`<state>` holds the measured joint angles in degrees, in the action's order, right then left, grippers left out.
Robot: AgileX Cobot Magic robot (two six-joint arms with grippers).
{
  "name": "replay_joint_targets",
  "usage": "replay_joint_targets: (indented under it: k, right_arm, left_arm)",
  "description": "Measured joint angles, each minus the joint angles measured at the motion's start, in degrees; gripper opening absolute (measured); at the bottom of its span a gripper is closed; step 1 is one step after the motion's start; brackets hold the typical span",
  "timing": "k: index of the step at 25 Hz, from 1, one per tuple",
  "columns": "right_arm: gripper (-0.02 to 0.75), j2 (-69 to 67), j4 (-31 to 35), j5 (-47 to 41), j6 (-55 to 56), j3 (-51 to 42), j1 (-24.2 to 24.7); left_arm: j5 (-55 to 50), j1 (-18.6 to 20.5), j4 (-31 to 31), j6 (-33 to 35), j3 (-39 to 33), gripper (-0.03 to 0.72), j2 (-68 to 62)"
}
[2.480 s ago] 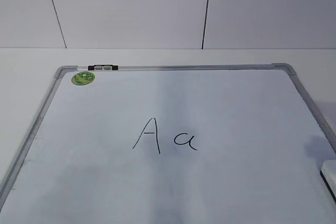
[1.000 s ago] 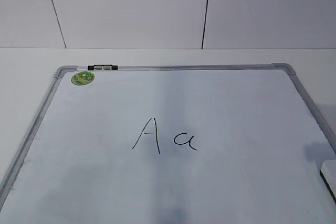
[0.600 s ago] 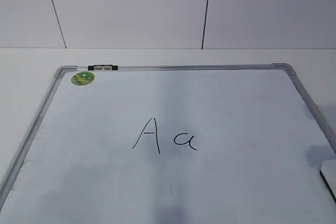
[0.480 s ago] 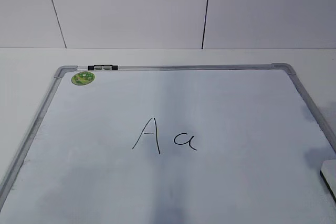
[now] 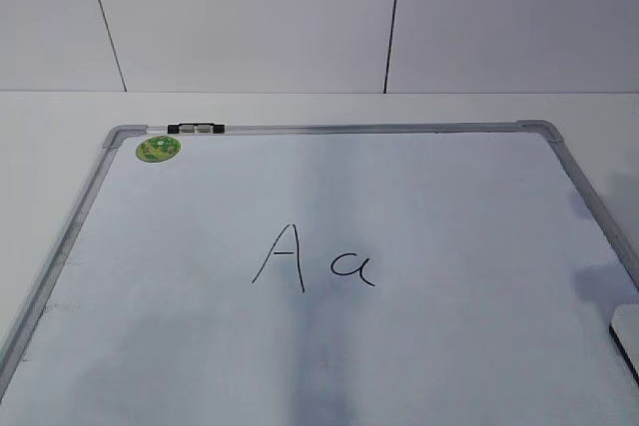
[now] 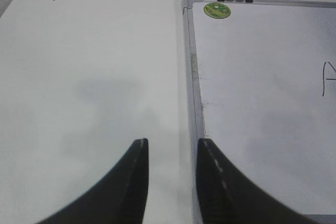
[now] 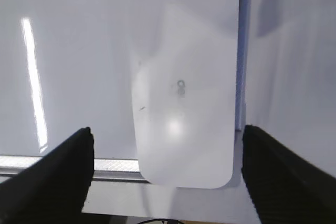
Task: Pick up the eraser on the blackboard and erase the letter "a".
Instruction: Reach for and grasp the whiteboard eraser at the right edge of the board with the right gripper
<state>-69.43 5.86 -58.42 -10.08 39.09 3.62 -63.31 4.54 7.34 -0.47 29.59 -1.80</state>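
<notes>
The blackboard (image 5: pixel 419 197) is a white board with a silver frame, lying flat. A capital "A" (image 5: pixel 283 256) and the small letter "a" (image 5: pixel 352 267) are written mid-board. The white eraser (image 5: pixel 627 329) lies at the board's right edge, cut off by the picture. In the right wrist view the eraser (image 7: pixel 184 77) lies lengthwise between the fingers of my wide-open right gripper (image 7: pixel 168 132), apart from both, its near end over the frame (image 7: pixel 68 165). My left gripper (image 6: pixel 171 145) is open and empty, hovering over the board's left frame (image 6: pixel 191 66). Neither gripper shows in the exterior view.
A round green sticker (image 5: pixel 158 148) and a black clip (image 5: pixel 196 129) sit at the board's far left corner. White table (image 6: pixel 79 77) extends left of the board. A white panelled wall (image 5: pixel 250 17) stands behind.
The letters and the board have not moved. The eraser sits unmoved at the right edge of the exterior view, and faint shadows on the board have shifted.
</notes>
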Motion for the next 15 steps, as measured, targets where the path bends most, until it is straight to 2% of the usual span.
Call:
replay_joint_targets:
  k: [8,15]
  right_arm:
    - [0.678,-7.73,-0.96,0.13,1.49,5.44,0.0]
    - [0.677,-12.66,-1.16,0.13,2.02,6.05,0.0]
  left_arm:
    - [0.0,-0.47,0.0,0.0,0.0,0.235,0.0]
    - [0.0,-0.47,0.07,0.0,0.0,0.235,0.0]
